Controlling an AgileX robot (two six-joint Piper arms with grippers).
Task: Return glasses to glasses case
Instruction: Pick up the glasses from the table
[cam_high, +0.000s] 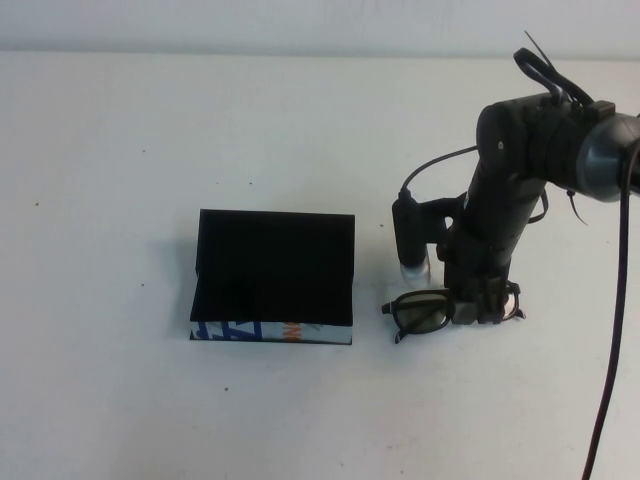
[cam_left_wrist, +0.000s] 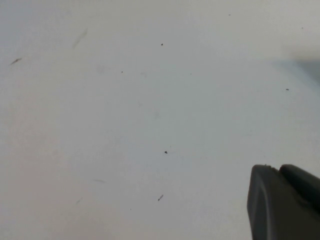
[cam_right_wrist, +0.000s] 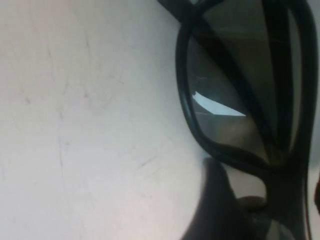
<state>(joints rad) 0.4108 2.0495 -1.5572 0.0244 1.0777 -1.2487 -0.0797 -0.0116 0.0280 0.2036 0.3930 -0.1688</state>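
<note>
High view first: the right gripper (cam_high: 487, 303) is down at the white table (cam_high: 120, 400), straddling the middle of the glasses (cam_high: 425, 311); whether it actually pinches the frame or only brackets it, I cannot tell; the glasses lie on the table just right of the glasses case (cam_high: 274, 275), a small gap between them; the case sits near the centre, its black flap lid over the top and the blue, white and orange printed front facing the robot; the right wrist view shows one dark rim and greyish lens (cam_right_wrist: 235, 85) close up, with a dark finger (cam_right_wrist: 217, 210) beside the frame; the left gripper (cam_left_wrist: 285, 200) shows only as a dark corner over bare table in its wrist view, and I cannot tell how its fingers stand.
</note>
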